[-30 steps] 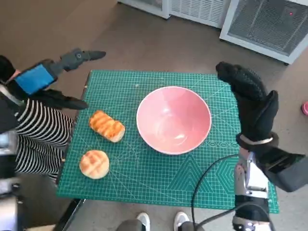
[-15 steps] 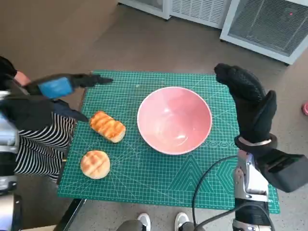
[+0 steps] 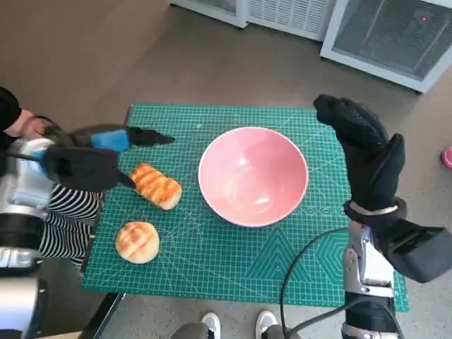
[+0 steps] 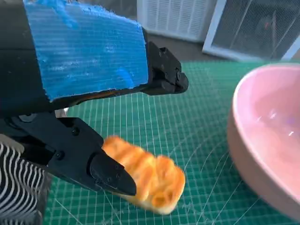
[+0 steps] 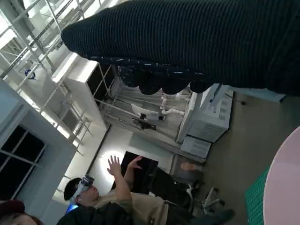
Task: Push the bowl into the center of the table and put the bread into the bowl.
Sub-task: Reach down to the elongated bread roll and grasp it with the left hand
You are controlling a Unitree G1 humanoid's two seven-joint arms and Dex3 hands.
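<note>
Covering the tabletop [image 3: 233,268]: a green cutting mat printed with a fine pale grid. Sitting near its middle, slightly toward the far edge: a smooth, glossy pink bowl [image 3: 253,175], round and deep, upright and with nothing inside. Lying toward the left edge: an oblong bread [image 3: 157,185], golden with darker toasted stripes, its crust ridged, well apart from the bowl's rim. Nearer the front left corner: a round bun [image 3: 137,241], pale gold with a crosshatched top. Hovering over the left edge, just above and beside the oblong bread: left robot hand [image 3: 85,161], hard black plastic with blue tape across its back, fingers [image 4: 93,164] spread apart and holding nothing; in the left wrist view one dark fingertip close against the bread's end, contact not certain. Raised upright at the right edge, beside the bowl yet apart from its rim: right robot hand [image 3: 367,152] in a black knitted glove, fingers extended and loosely together, gripping nothing. Beyond the left edge: black-and-white striped fabric [image 3: 67,215].
</note>
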